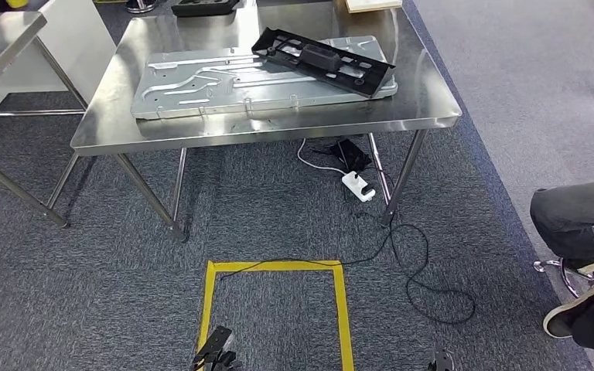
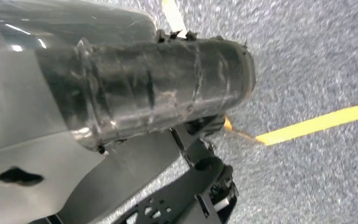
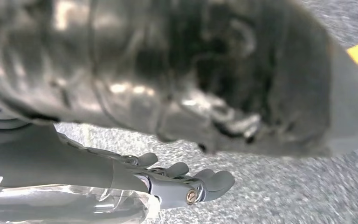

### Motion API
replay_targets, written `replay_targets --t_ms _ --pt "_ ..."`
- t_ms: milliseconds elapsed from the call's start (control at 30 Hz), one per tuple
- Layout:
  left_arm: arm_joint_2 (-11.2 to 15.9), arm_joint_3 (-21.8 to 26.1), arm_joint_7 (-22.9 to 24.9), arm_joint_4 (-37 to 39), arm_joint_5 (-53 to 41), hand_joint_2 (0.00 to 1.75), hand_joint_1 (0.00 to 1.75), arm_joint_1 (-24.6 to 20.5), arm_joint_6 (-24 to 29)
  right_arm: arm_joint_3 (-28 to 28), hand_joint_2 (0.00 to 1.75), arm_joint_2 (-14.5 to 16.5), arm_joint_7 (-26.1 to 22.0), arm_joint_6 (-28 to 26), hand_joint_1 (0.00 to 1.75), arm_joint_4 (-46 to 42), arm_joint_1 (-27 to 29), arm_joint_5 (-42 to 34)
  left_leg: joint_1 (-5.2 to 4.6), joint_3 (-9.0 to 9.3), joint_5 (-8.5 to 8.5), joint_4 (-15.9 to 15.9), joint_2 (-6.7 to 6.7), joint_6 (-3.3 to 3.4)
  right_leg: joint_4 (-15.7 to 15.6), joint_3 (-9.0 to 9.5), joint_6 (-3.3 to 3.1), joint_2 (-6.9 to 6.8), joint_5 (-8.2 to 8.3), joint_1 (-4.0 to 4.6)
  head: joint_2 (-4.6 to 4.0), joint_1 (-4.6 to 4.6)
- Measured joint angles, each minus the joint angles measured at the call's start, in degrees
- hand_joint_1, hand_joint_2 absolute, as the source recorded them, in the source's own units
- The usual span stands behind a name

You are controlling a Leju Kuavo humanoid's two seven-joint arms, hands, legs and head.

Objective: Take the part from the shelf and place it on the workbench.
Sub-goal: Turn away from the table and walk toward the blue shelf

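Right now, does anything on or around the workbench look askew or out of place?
The black plastic part lies skewed across the metal panel on the workbench, one end past the panel's edge. A power strip and loose cables trail on the carpet below.

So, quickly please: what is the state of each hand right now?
Left hand: hangs low over the floor; open or closed cannot be told.
Right hand: open, fingers extended, holding nothing.

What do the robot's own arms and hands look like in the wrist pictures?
The right robot hand has pale grey rounded fingers, a small brass-coloured screw, and clear plastic wrap at its base. The left robot hand is black and skeletal, behind a dark ribbed cover with glossy wrap.
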Motion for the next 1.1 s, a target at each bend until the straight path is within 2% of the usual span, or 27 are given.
replay_targets --t_ms 33,67,100,133,167,200,233,267,300,333,367,400,433,500,533,567,633,667,700,733,767,833,900,967,1033,1067,1100 --pt "-0.10 0.00 0.04 0.00 0.08 0.00 0.00 -0.01 0.09 0.16 0.00 0.00 0.00 0.28 0.00 0.06 0.01 0.24 -0.02 0.29 0.02 2.30 -0.03 0.08 0.04 -0.95 -0.06 -0.14 0.66 0.16 0.00 -0.03" --pt "-0.18 0.00 0.10 0.00 0.21 0.00 0.00 0.06 0.21 0.34 0.00 -0.01 0.00 0.57 0.00 0.11 0.03 0.58 -0.04 1.24 1.47 3.21 -0.04 0.22 0.08 -1.86 -0.10 -0.33 1.29 0.29 0.00 -0.04" --pt "-0.24 0.00 0.14 0.00 0.39 0.00 0.00 0.15 0.34 0.57 0.00 -0.02 -0.01 0.81 0.00 0.17 0.05 1.06 -0.10 3.14 3.65 2.20 0.08 0.44 0.11 -2.71 -0.10 -0.60 1.87 0.42 0.00 -0.04" --pt "-0.29 0.00 0.17 0.00 0.56 0.00 0.00 0.21 0.49 0.84 0.00 -0.04 -0.01 0.96 0.00 0.24 0.08 1.67 -0.23 5.77 5.44 -0.33 0.45 0.74 0.14 -3.35 -0.06 -0.90 2.42 0.52 0.00 -0.07" --pt "-0.32 0.00 0.16 0.00 0.69 0.00 0.00 0.17 0.67 1.17 0.00 -0.05 -0.01 1.00 0.00 0.31 0.12 2.43 -0.47 9.16 5.72 -4.48 1.27 1.15 0.17 -3.74 0.08 -1.22 2.89 0.59 0.01 -0.05" --pt "-0.34 0.00 0.15 0.00 0.77 0.00 0.00 0.00 0.87 1.53 0.00 -0.07 -0.01 1.00 0.00 0.38 0.15 3.36 -0.78 12.47 4.94 -9.22 2.04 1.58 0.21 -3.92 0.32 -1.67 3.28 0.64 0.01 -0.04" --pt "-0.38 0.00 0.15 0.00 0.78 0.00 0.00 -0.24 1.06 1.93 0.00 -0.10 -0.01 0.99 0.00 0.44 0.16 4.38 -1.09 14.81 3.59 -13.08 2.62 1.97 0.21 -4.00 0.63 -2.23 3.66 0.63 0.01 -0.03" --pt "-0.41 0.00 0.16 0.00 0.76 0.00 0.00 -0.45 1.24 2.44 0.00 -0.13 0.01 0.99 0.00 0.49 0.16 5.45 -1.36 16.17 2.49 -15.80 2.78 2.33 0.09 -4.02 1.00 -2.92 4.08 0.58 0.01 0.00" --pt "-0.47 0.00 0.22 0.00 0.72 0.00 0.00 -0.53 1.35 3.00 0.00 -0.15 0.03 0.98 0.00 0.53 0.16 6.36 -1.45 16.41 2.42 -17.12 2.34 2.63 -0.11 -4.02 1.39 -3.59 4.50 0.56 0.01 -0.01" --pt "-0.56 0.00 0.32 0.00 0.67 0.00 0.00 -0.42 1.44 3.67 0.00 -0.28 0.11 0.97 0.00 0.57 0.13 7.03 -1.38 16.25 2.90 -17.60 1.86 2.87 -0.10 -4.12 1.78 -3.66 4.62 0.45 0.01 0.04" --pt "-0.62 0.00 0.42 0.01 0.62 0.00 0.00 -0.20 1.51 4.30 0.00 -0.39 0.22 0.96 0.00 0.60 0.13 7.45 -1.23 15.97 3.61 -17.92 1.36 3.20 0.55 -4.47 2.10 -3.21 3.96 0.38 0.02 0.10" --pt "-0.71 0.00 0.51 0.01 0.57 0.00 0.00 0.01 1.55 4.87 0.00 -0.51 0.37 0.95 0.00 0.62 0.15 7.66 -1.07 15.67 4.32 -18.18 0.92 3.50 2.46 -5.22 2.36 -2.31 2.36 0.32 0.02 0.18" --pt "-0.84 0.00 0.57 0.02 0.51 0.00 0.00 0.15 1.59 5.42 0.00 -0.65 0.50 0.95 0.00 0.66 0.20 7.86 -0.97 15.21 4.87 -18.12 0.51 3.72 5.56 -6.38 2.55 -1.21 0.07 0.22 0.02 0.27" --pt "-1.16 0.00 0.69 0.03 0.32 0.00 0.00 0.22 1.67 6.46 0.00 -0.79 0.61 0.98 0.00 0.76 0.34 8.45 -1.00 13.94 5.53 -17.42 -0.43 3.96 12.93 -8.74 2.82 -0.10 -4.25 0.20 0.01 0.36" --pt "-1.32 0.00 0.80 0.03 0.22 0.00 0.00 0.28 1.72 7.02 0.00 -0.89 0.61 1.00 0.00 0.83 0.37 8.93 -0.99 13.28 5.74 -16.97 -0.95 3.91 14.97 -9.03 2.95 0.04 -5.06 0.17 0.01 0.36" --pt "-1.42 0.00 0.95 0.03 0.16 0.00 0.00 0.37 1.78 7.58 0.00 -1.01 0.61 1.06 0.00 0.87 0.39 9.46 -0.95 12.64 5.88 -16.44 -1.47 3.82 14.95 -8.29 3.06 0.12 -4.83 0.11 0.01 0.36" --pt "-1.57 0.00 1.26 0.03 0.05 0.00 0.00 0.49 1.87 8.66 0.00 -1.31 0.61 1.23 0.00 0.91 0.38 10.43 -0.77 11.48 5.83 -15.13 -2.50 3.51 9.12 -4.11 3.22 0.66 -2.37 -0.19 0.02 0.37" --pt "-1.64 0.00 1.38 0.04 -0.07 0.00 0.00 0.46 1.92 9.16 0.00 -1.45 0.62 1.35 0.00 0.92 0.37 10.76 -0.77 10.80 5.65 -14.30 -2.97 3.21 5.61 -1.97 3.22 1.66 -1.68 -0.35 0.02 0.39" --pt "-1.71 0.00 1.50 0.03 -0.19 0.00 0.00 0.39 1.95 9.58 0.00 -1.55 0.63 1.44 0.00 0.94 0.36 10.98 -0.78 10.18 5.47 -13.50 -3.40 2.90 3.09 -0.52 3.06 2.52 -1.36 -0.47 0.02 0.38" --pt "-1.75 0.00 1.58 0.03 -0.30 0.00 0.00 0.32 1.97 9.92 0.00 -1.61 0.67 1.53 0.00 0.97 0.42 11.10 -0.81 9.64 5.41 -12.93 -3.75 2.55 1.89 0.08 2.82 3.13 -1.50 -0.47 0.02 0.38" --pt "-1.80 0.00 1.66 0.03 -0.37 0.00 0.00 0.29 1.98 10.17 0.00 -1.63 0.72 1.62 0.00 1.00 0.53 11.18 -0.84 9.20 5.44 -12.62 -4.11 2.20 1.68 0.13 2.53 3.36 -1.77 -0.36 0.01 0.37" --pt "-1.84 0.00 1.79 0.03 -0.41 0.00 0.00 0.40 2.02 10.55 0.00 -1.68 0.90 1.75 0.00 1.11 0.77 11.22 -0.68 8.87 5.84 -12.74 -4.85 1.56 1.67 0.04 1.85 2.37 -1.44 -0.22 0.01 0.37" --pt "-1.85 0.00 2.07 0.04 -0.31 0.00 0.00 0.51 2.10 10.80 0.00 -1.80 1.01 1.91 0.00 1.21 0.73 11.26 -0.56 8.28 5.27 -11.94 -4.34 0.98 1.25 0.12 1.15 1.40 -1.06 -0.42 0.01 0.27" --pt "-1.85 0.00 2.44 0.04 -0.08 0.00 0.00 0.42 2.18 11.05 0.00 -1.96 1.01 2.06 0.00 1.25 0.60 11.34 -0.41 5.98 2.43 -7.15 -2.41 0.32 0.94 0.18 0.75 0.31 -0.83 -0.57 0.01 -0.03" --pt "-1.86 0.00 2.68 0.04 0.07 0.00 0.00 0.37 2.26 11.31 0.00 -2.03 1.05 2.25 0.00 1.30 0.67 11.37 -0.25 2.44 -0.83 0.32 -1.18 -0.26 0.92 0.11 0.67 -1.04 -0.78 -0.52 0.01 -0.22" --pt "-1.87 0.00 2.74 0.04 0.08 0.00 0.00 0.42 2.29 11.39 0.00 -2.04 1.07 2.34 0.00 1.33 0.73 11.37 -0.19 1.33 -1.27 2.59 -0.97 -0.38 0.93 0.09 0.65 -1.74 -0.78 -0.51 0.01 -0.23" --pt "-1.87 0.00 2.75 0.04 0.10 0.00 0.00 0.47 2.29 11.49 0.00 -2.03 1.09 2.40 0.00 1.37 0.77 11.37 -0.16 1.26 -0.61 2.79 -0.83 -0.38 0.95 0.07 0.66 -2.40 -0.79 -0.51 0.01 -0.23"
